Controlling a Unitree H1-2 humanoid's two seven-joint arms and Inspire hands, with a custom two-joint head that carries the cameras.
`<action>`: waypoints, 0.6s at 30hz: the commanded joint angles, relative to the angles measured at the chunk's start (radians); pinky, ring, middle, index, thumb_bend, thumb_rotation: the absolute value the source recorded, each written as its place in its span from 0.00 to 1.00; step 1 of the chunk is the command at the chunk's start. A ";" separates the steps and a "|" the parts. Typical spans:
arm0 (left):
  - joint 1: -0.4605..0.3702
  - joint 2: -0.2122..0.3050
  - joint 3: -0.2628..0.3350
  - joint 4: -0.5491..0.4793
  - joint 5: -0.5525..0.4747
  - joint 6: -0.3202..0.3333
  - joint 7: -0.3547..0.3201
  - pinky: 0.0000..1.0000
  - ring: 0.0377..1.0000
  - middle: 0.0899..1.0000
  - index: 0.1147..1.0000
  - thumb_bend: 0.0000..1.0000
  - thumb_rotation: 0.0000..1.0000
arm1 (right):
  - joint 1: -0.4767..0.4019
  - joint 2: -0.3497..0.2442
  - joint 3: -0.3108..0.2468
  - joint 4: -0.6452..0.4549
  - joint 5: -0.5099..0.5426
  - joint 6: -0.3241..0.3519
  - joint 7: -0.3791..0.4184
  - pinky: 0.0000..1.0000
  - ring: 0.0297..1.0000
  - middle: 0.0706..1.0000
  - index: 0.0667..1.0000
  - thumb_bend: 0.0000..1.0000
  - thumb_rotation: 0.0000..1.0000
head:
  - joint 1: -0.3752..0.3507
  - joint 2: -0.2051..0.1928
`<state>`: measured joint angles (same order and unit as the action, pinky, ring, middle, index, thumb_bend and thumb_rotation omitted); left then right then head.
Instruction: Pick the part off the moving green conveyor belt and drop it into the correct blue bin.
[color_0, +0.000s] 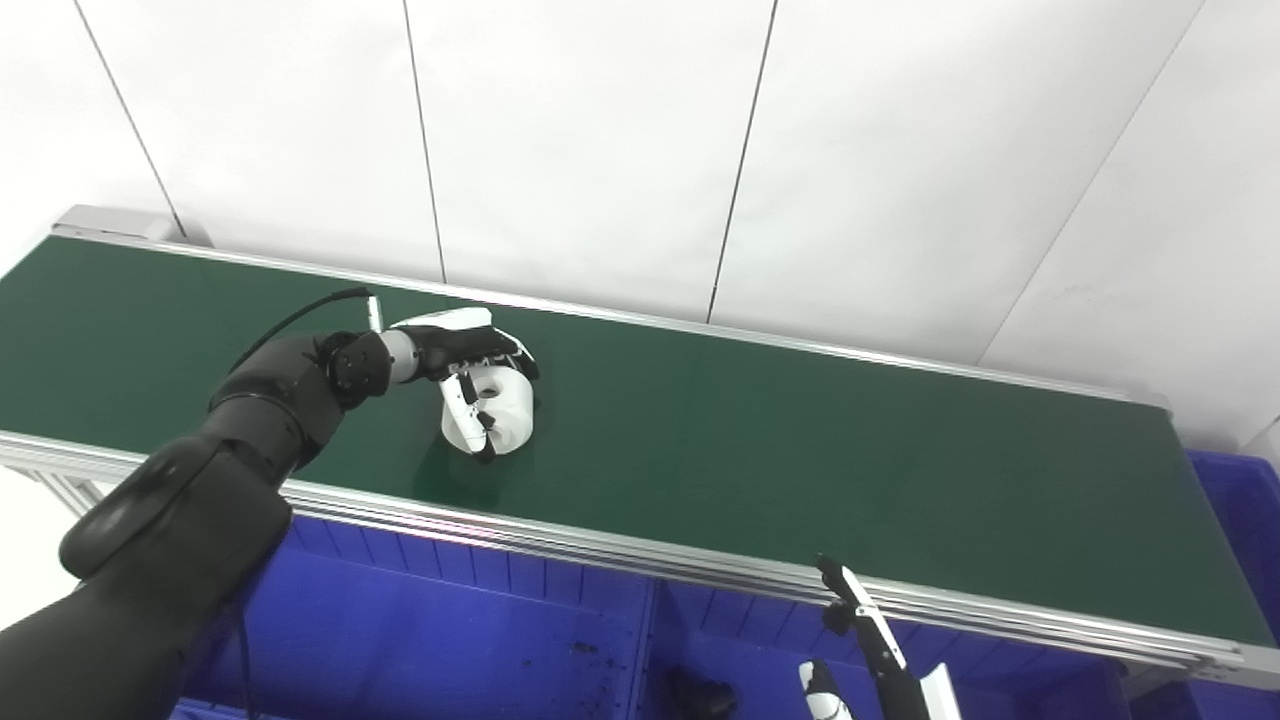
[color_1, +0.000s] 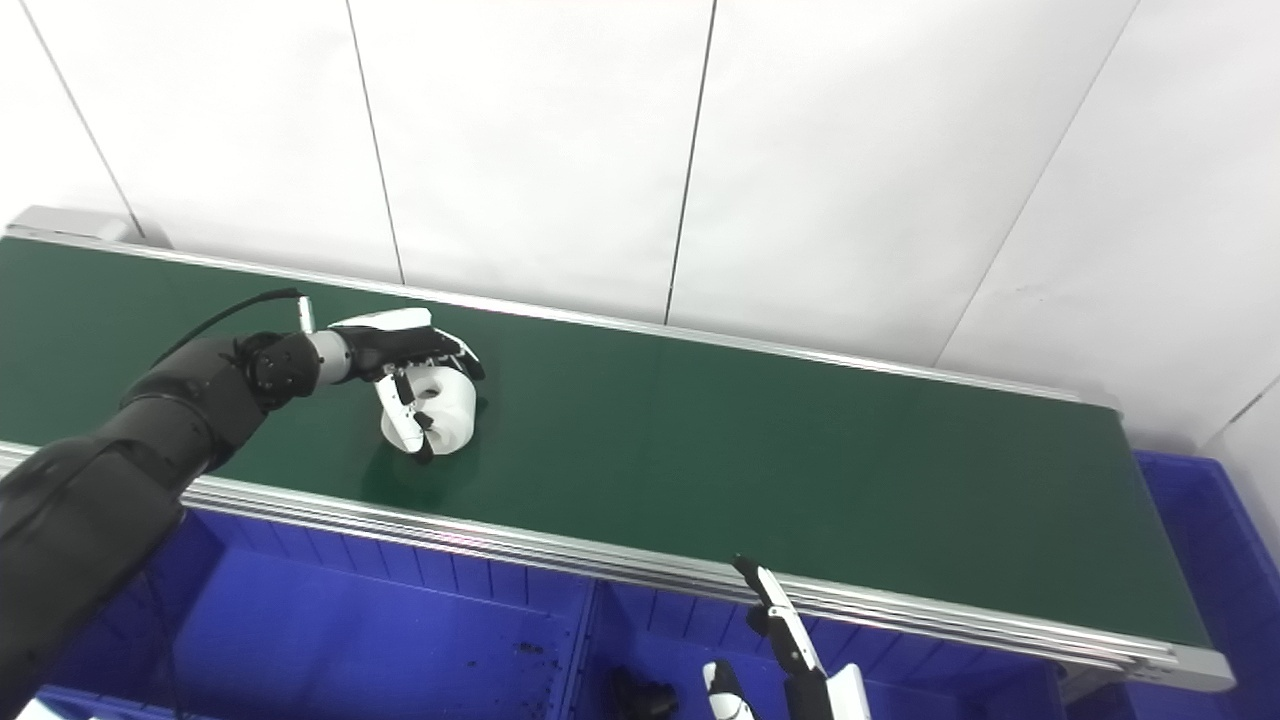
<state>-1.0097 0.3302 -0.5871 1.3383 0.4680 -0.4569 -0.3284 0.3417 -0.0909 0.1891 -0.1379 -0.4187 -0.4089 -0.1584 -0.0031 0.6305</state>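
Status: pick in progress, drop not yet done. Your left hand (color_0: 470, 365) is out over the green conveyor belt (color_0: 800, 440), fingers curled down around the white part (color_0: 500, 410), thumb side toward you. The part looks gripped, but you cannot tell from either view whether it has left the belt; a dark shadow sits right under it, so treat it as at belt level.

Left to do, by my reading: lift clear, carry over the near rail (color_0: 600, 545), release into a blue bin (color_0: 450, 640).

Your right hand (color_0: 870, 650) waits low at the near edge, over the bins; only a few raised fingers show, apart from one another and holding nothing visible.

Part: white, rounded, chunky, glossy plastic look, with a round hole in its upper face. The fingers cover much of it, so the full shape is unclear.

Bins: a divider wall separates two compartments below the rail; a small dark object (color_0: 700, 695) lies in the right one. Which bin is correct cannot be judged here.
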 joint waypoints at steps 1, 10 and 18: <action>-0.049 0.036 0.011 -0.035 -0.004 -0.013 -0.011 0.49 0.60 0.76 0.75 0.83 0.00 | -0.005 0.002 -0.005 -0.036 -0.001 -0.028 0.003 0.87 0.92 0.93 0.91 0.35 0.90 | 0.000 -0.001; -0.042 0.039 0.039 -0.085 -0.028 -0.013 -0.046 0.52 0.59 0.66 0.63 0.75 0.00 | -0.002 0.007 -0.011 -0.047 -0.007 -0.024 0.005 0.86 0.91 0.92 0.91 0.35 0.91 | -0.002 0.006; 0.007 0.066 0.057 -0.207 -0.064 -0.013 0.010 0.49 0.47 0.59 0.53 0.52 0.00 | 0.001 0.015 -0.012 -0.049 -0.015 -0.024 0.007 0.86 0.91 0.92 0.91 0.36 0.92 | -0.002 0.018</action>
<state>-0.9759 0.3644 -0.5449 1.1660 0.4331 -0.4555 -0.3497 0.3430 -0.0823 0.1819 -0.1501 -0.4263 -0.4087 -0.1470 -0.0061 0.6488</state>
